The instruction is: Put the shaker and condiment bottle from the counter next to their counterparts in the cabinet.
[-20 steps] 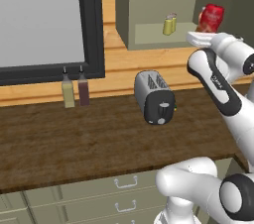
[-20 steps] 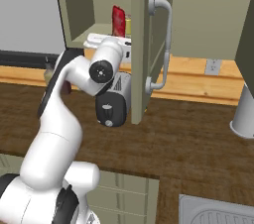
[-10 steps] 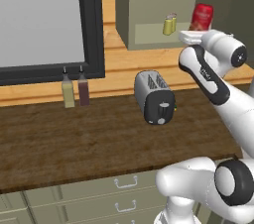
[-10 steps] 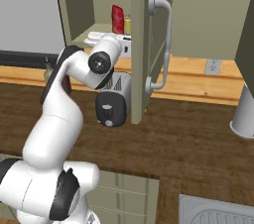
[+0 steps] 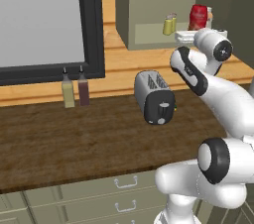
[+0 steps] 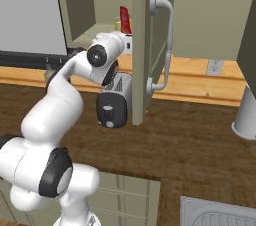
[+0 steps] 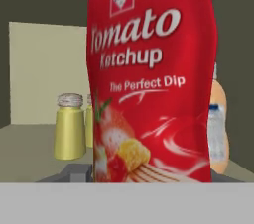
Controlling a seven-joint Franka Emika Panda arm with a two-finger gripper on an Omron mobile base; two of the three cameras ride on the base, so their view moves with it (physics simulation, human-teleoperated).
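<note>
Cabinet (image 5: 149,15): condiment bottle (image 7: 151,74) upright just above its shelf, pinched between the jaws of the gripper (image 5: 191,34). Hand view reads "Tomato Ketchup", "The Perfect Dip"; yellow-green shaker (image 7: 69,126) left of bottle, peach bottle (image 7: 219,129) behind its right edge. Left base view adds toaster (image 5: 155,97) below cabinet.

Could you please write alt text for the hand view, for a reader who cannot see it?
A red ketchup bottle stands close in front of the camera, inside the cabinet. A yellow-green shaker stands behind it to the left, a peach bottle behind it to the right.
</note>
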